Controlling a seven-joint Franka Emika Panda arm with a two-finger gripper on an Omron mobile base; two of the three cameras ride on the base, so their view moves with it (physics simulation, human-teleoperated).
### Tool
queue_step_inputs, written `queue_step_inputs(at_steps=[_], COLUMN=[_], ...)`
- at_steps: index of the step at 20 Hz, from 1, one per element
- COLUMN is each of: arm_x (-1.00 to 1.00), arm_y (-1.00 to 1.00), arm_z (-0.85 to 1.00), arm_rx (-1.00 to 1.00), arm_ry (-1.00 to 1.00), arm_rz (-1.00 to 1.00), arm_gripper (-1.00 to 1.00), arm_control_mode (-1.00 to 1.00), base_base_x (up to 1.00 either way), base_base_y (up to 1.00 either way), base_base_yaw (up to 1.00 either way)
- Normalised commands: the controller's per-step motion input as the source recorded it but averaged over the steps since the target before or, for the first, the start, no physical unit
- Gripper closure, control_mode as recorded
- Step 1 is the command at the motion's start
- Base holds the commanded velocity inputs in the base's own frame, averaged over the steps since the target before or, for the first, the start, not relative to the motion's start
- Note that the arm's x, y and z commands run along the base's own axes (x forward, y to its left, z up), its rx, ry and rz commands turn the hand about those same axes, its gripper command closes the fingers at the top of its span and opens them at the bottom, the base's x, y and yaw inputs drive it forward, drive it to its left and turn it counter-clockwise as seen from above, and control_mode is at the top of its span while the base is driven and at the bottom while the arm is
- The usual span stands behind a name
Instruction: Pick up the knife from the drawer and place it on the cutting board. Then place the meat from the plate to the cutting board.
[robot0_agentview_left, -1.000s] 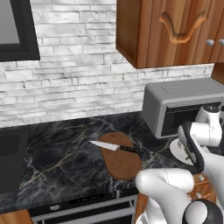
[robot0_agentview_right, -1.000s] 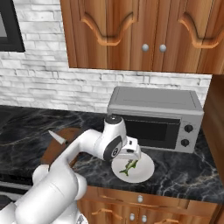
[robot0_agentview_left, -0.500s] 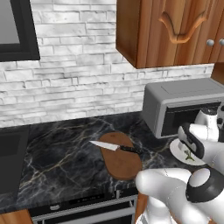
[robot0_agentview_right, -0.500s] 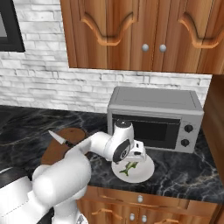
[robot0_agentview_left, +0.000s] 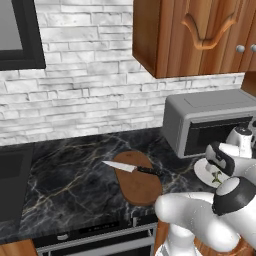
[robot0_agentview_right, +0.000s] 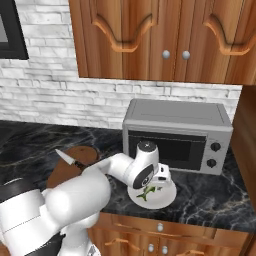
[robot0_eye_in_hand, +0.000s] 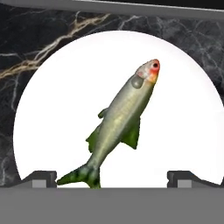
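The hand (robot0_eye_in_hand: 112, 177) has dropped closer over the plate (robot0_eye_in_hand: 57, 100), jaws released, short of the meat (robot0_eye_in_hand: 118, 122).

Black marble counter (robot0_agentview_left: 75, 175) (veined): cutting board (robot0_agentview_left: 142, 187), plate (robot0_agentview_right: 162, 197), toaster oven (robot0_agentview_right: 177, 132).

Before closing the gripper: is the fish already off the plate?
No, in the hand view the fish lies on the white plate, ahead of the open gripper fingertips.

No text, label, brand, number or sign can be read on anything here, not even beside the knobs of the toaster oven (robot0_agentview_right: 177, 135).
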Motion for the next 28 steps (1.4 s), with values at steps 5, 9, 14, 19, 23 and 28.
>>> queue_step_inputs(at_steps=[5, 9, 14, 19, 23, 28], arm_x=[0.3, 0.31, 0.22, 0.2, 0.0, -0.03], arm_y=[0.0, 0.0, -0.03, 0.0, 0.0, 0.0], arm_z=[-0.2, -0.21, -0.18, -0.23, -0.26, -0.34], arm_rx=[0.0, 0.0, 0.0, 0.0, 0.0, 0.0], arm_ry=[-0.02, 0.0, 0.0, 0.0, 0.0, 0.0], arm_rz=[0.0, 0.0, 0.0, 0.0, 0.0, -0.01], arm_gripper=[-1.0, -1.0, -1.0, -1.0, 1.0, 1.0], arm_control_mode=[-1.0, -1.0, -1.0, -1.0, -1.0, -1.0], base_base_x=[0.0, 0.0, 0.0, 0.0, 0.0, 0.0], base_base_y=[0.0, 0.0, 0.0, 0.0, 0.0, 0.0], base_base_yaw=[0.0, 0.0, 0.0, 0.0, 0.0, 0.0])
